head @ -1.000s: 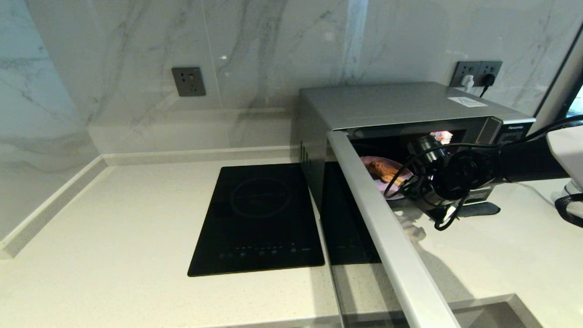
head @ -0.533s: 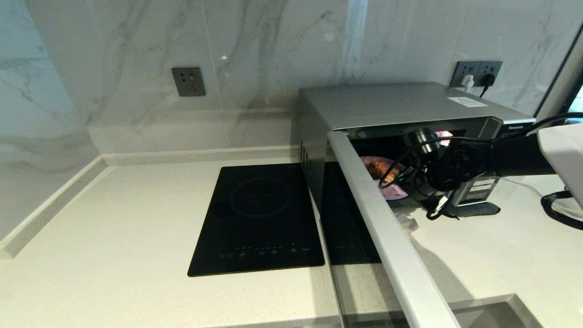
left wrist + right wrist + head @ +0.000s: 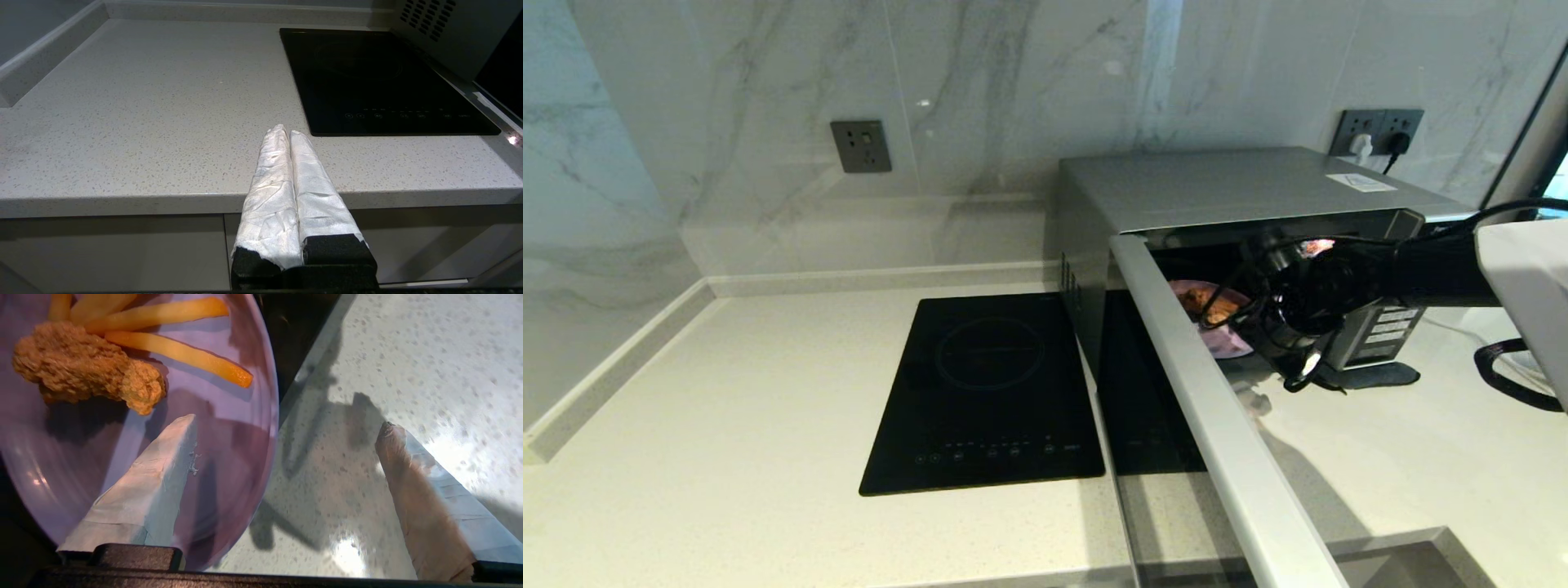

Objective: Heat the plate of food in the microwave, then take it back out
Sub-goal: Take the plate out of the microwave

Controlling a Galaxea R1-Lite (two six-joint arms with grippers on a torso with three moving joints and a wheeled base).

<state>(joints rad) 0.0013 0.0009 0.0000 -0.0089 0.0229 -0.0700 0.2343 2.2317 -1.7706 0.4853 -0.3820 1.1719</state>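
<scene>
Here, a kitchen corner seen from the robot's head: a pale speckled bench (image 3: 727, 425) against marbled walls. At about three o'clock stands the microwave (image 3: 1225, 192), silver-grey, with its door (image 3: 1209, 408) swung wide open toward the viewer, the door's edge running from the centre down to five o'clock. Just beside the microwave, at its nine o'clock, a flat black induction hob (image 3: 988, 392) is set in the bench. A grey wall socket (image 3: 860, 145) sits at eleven o'clock, and a second socket (image 3: 1376, 131) with plugs in it is on the wall behind the microwave at two o'clock.

The plate of food (image 3: 1217, 327), a lilac-purple plate, lies at the mouth of the microwave's dark cavity, partly hidden by the door's edge and by the right arm. In the right wrist view the plate carries a lumpy golden-brown fried piece (image 3: 88, 373) and a few pale orange fries (image 3: 175, 353).

The right arm reaches in from three o'clock, black and trailing cables, with the right pincer (image 3: 286, 428) at the plate. Its two white-wrapped fingers stand wide apart, one over the plate's inside (image 3: 155, 477) and the other (image 3: 416, 490) outside the rim over the bench; whether either touches the plate cannot be told.

The left pincer (image 3: 284, 130) is parked well above the bench, out past its front edge, its wrapped fingers pressed together with nothing between them.
</scene>
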